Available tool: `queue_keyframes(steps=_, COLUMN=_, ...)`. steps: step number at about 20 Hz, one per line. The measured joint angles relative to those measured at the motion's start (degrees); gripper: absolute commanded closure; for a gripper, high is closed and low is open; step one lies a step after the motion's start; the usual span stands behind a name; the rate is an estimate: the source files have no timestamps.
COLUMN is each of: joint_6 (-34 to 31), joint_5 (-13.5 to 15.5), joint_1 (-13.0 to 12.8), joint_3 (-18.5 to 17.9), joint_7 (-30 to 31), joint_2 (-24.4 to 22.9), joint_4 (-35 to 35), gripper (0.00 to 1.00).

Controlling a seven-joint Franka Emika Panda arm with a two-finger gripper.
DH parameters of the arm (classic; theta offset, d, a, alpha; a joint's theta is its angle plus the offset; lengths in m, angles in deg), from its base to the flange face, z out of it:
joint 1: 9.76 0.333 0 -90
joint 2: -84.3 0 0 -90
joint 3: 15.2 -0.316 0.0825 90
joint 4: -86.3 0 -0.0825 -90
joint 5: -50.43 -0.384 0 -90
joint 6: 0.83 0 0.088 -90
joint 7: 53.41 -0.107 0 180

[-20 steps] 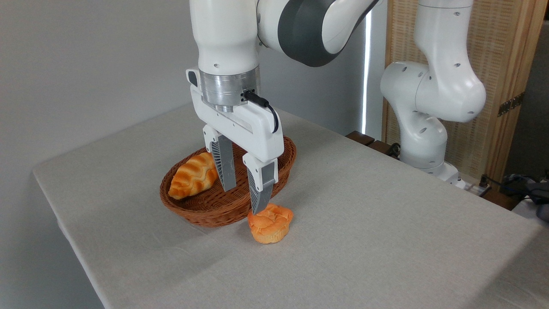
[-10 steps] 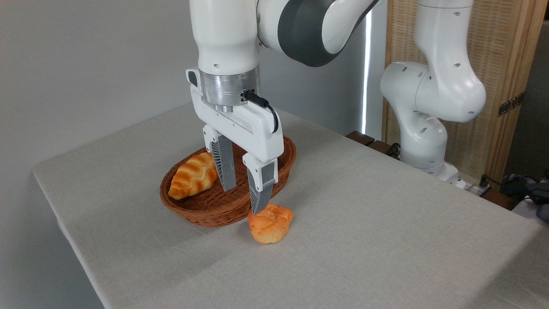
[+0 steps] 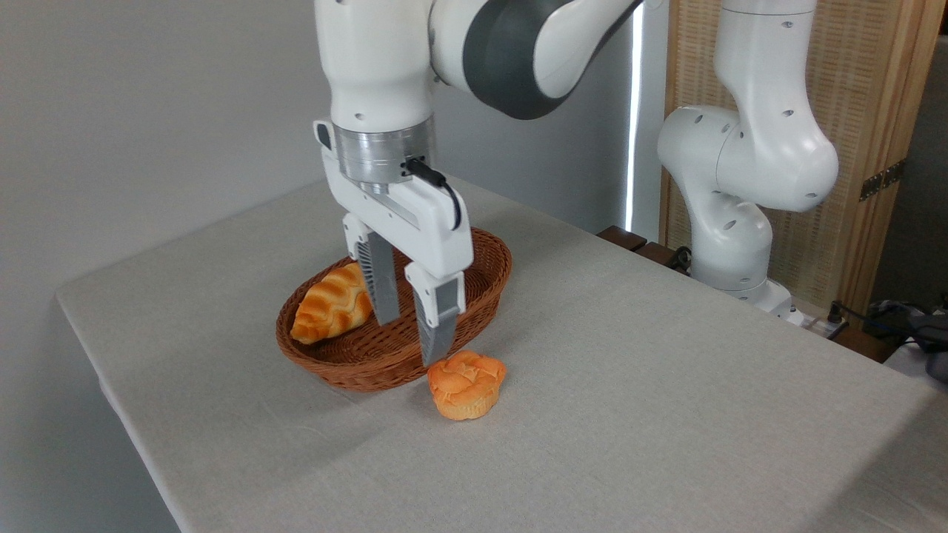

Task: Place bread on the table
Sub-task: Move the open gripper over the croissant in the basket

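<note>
The bread (image 3: pixel 331 303) is a golden-tan scored loaf lying in the left half of the brown wicker basket (image 3: pixel 474 292), which rests on the grey-beige table (image 3: pixel 629 385). My gripper (image 3: pixel 409 337) hangs open over the basket's middle, fingers pointing down with nothing between them. Its far finger (image 3: pixel 381 285) stands just right of the loaf and hides the loaf's right end. The near finger (image 3: pixel 437 326) ends above the basket's front rim.
A small round orange bun (image 3: pixel 466 384) sits on the cloth just in front of the basket, right of its middle. The arm's white base (image 3: pixel 729 244) stands at the table's far right edge, in front of a wooden screen.
My gripper has shifted slightly left, away from the orange bun and further over the basket toward the loaf. It stays open. Bread and bun have not moved.
</note>
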State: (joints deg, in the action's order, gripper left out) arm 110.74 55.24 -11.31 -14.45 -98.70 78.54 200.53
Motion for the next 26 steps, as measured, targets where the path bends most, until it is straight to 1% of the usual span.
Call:
queue_keyframes(steps=3, joint_6=0.87, joint_5=1.69, joint_1=-3.0, joint_3=0.28, joint_7=5.25, joint_2=0.38, joint_4=0.0, gripper=0.0)
queue_keyframes(steps=5, joint_6=0.98, joint_5=3.14, joint_1=-5.34, joint_3=0.35, joint_7=8.2, joint_2=0.64, joint_4=0.01, gripper=0.0)
queue_keyframes(steps=7, joint_6=2.23, joint_5=4.05, joint_1=-8.11, joint_3=0.42, joint_7=12.85, joint_2=1.24, joint_4=0.16, gripper=0.0)
queue_keyframes(steps=9, joint_6=4.84, joint_5=4.14, joint_1=-10.63, joint_3=0.48, joint_7=17.88, joint_2=2.05, joint_4=0.49, gripper=0.0)
queue_keyframes(steps=11, joint_6=7.37, joint_5=4.16, joint_1=-12.6, joint_3=0.5, joint_7=21.66, joint_2=2.79, joint_4=0.91, gripper=0.0)
queue_keyframes(steps=15, joint_6=12.55, joint_5=4.19, joint_1=-15.98, joint_3=0.52, joint_7=26.45, joint_2=4.95, joint_4=1.96, gripper=0.0)
queue_keyframes(steps=17, joint_6=14.04, joint_5=4.19, joint_1=-17.07, joint_3=0.52, joint_7=27.44, joint_2=5.94, joint_4=2.28, gripper=0.0)
queue_keyframes(steps=26, joint_6=14.19, joint_5=4.18, joint_1=-18.11, joint_3=0.49, joint_7=27.52, joint_2=6.67, joint_4=3.04, gripper=0.0)
